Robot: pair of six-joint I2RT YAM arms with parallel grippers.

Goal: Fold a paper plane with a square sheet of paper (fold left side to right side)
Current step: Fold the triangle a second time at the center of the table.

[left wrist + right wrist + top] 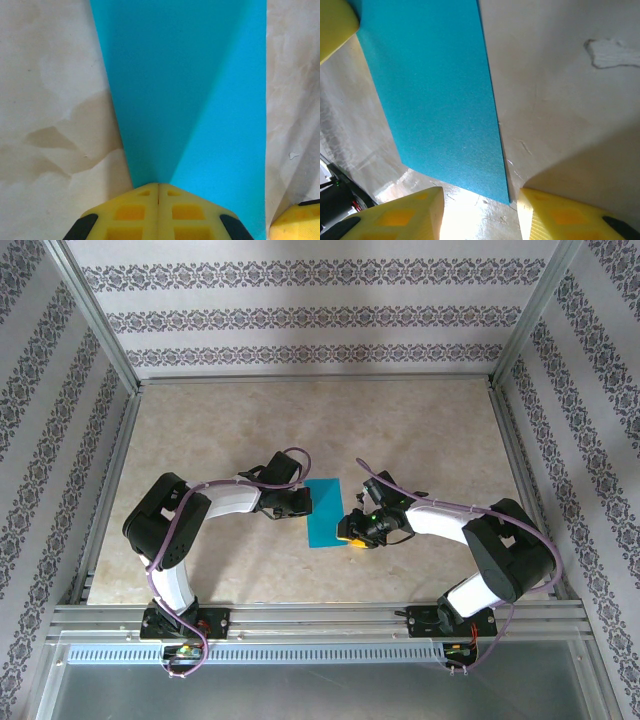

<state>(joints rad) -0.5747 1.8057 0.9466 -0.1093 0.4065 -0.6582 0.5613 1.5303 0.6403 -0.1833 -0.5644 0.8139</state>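
Left wrist view: left gripper (158, 186), yellow fingers (130, 212) pressed together with no gap, tips meeting the near edge of the square sheet of paper (190, 90); whether they nip it or merely bear on it cannot be told. Right wrist view: right gripper (480, 196), fingers (405, 217) parted and holding nothing, low over the table (570, 100) just off the sheet's near corner. Top external view: sheet lies flat mid-table as a narrow teal rectangle between the grippers; each arm rises from its base to a raised elbow, white forearm reaching inward, left to the sheet's left edge, right to its lower right corner.
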